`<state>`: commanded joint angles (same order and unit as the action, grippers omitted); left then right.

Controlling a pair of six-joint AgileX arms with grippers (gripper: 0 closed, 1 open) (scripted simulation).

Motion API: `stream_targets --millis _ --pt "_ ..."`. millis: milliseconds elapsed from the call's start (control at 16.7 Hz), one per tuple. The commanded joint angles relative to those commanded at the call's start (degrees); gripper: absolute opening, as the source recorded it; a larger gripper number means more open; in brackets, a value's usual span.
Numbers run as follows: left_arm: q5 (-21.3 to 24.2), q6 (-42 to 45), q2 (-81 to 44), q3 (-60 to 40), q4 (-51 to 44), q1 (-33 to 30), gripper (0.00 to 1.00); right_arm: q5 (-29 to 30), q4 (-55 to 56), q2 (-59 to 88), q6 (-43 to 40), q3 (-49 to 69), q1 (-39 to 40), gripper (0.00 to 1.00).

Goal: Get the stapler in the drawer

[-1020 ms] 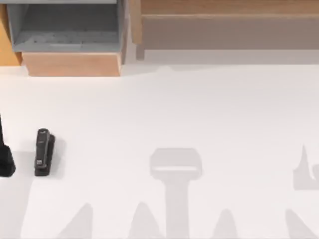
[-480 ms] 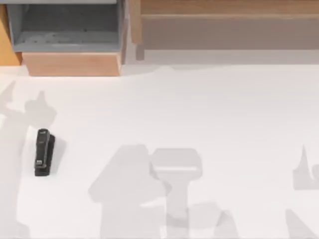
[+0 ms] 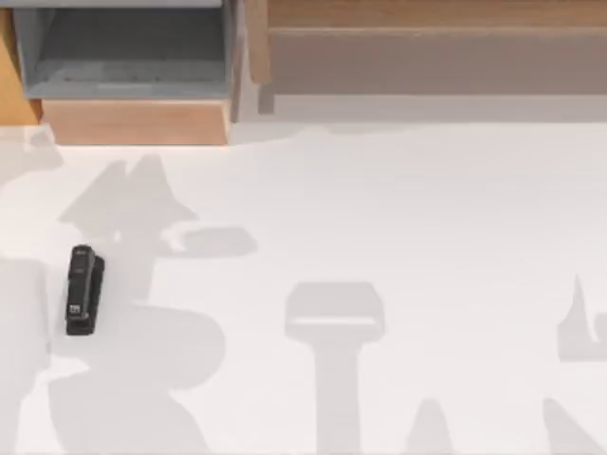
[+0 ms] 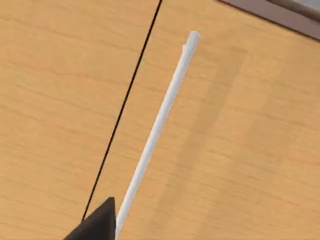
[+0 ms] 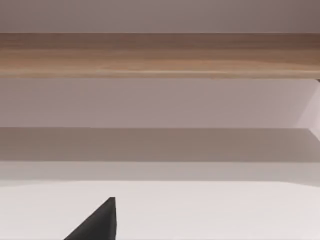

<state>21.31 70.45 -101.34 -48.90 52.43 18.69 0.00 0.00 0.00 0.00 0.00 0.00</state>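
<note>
Pale white surface (image 3: 398, 209), streaked with grey arm shadows. From above: open at the far left corner, the drawer (image 3: 133, 121), grey walls and floor showing nothing inside, tan front panel facing the near edge. Just beside it along the far edge, a wide brown shelf unit (image 3: 427, 19). Lying flat near the left edge, well apart from the drawer and outside it, the stapler (image 3: 82, 290), long axis pointing from near edge to far edge.

Left wrist view: close against tan wood panelling (image 4: 240, 150), a thin white rod-like handle (image 4: 160, 125), one dark tip of the left gripper's jaws (image 4: 100, 222); apart or together, cannot tell.

Right wrist view: shelf unit ahead over the surface, one dark tip of the right gripper's jaws (image 5: 97, 220); state likewise impossible to tell.
</note>
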Motion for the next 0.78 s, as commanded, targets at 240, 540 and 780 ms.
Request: stream_targets --millis 240,540,780 --pt "3.22 11.73 -16.8 -8.11 8.6 3.07 1.0 0.0 0.0 0.0 0.0 0.0 0.0 1.0" --pt "5.22 19.77 -28.51 -13.73 14.48 5.17 1.0 0.0 0.0 0.0 0.0 0.0 0.0 1.0" --pt "5.35 20.34 -29.34 -14.13 14.89 5.32 1.0 0.0 0.0 0.0 0.0 0.0 0.0 1.0"
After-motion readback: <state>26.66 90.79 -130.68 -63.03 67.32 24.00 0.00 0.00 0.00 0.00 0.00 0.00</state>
